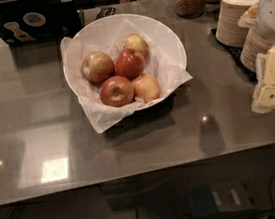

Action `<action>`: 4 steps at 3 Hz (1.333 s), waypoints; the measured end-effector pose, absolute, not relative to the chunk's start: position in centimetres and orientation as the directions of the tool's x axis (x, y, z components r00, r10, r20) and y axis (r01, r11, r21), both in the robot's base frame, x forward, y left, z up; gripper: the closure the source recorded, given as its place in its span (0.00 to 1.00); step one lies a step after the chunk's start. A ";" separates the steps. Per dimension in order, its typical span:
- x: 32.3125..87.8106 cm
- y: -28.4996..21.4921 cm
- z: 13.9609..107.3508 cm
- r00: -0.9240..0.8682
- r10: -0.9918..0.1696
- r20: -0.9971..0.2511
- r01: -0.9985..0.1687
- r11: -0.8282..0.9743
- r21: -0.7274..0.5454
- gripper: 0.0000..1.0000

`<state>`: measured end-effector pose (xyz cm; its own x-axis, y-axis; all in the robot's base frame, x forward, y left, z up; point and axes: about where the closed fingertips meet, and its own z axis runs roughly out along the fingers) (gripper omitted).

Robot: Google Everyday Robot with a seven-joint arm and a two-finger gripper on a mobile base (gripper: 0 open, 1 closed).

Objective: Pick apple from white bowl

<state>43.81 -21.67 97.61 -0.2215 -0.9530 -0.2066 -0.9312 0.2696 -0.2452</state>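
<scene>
Golden-brown blushed apple (97, 66) lies at ten o'clock in the round glossy white bowl (170, 34); cream end effector (270, 86), three o'clock, seemingly aloft, grip indiscernible.

Dim light is glaring on the counter (28, 121) front-left of the white bowl (171, 39), shadowing beneath it; the gripper (273, 81), right of it, is blurring.

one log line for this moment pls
stage: pre-grasp | gripper: far right of view, apart from white bowl | apple: lying in bowl's left side, untouched | grasp: not yet
</scene>
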 end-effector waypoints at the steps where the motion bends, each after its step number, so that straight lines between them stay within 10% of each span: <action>1: 43.8 -21.6 97.6 -0.221 -0.953 -0.207 -0.931 0.269 -0.246 0.00; 4: 53.0 -7.4 98.2 -0.005 -0.968 -0.251 -0.938 0.091 -0.335 0.00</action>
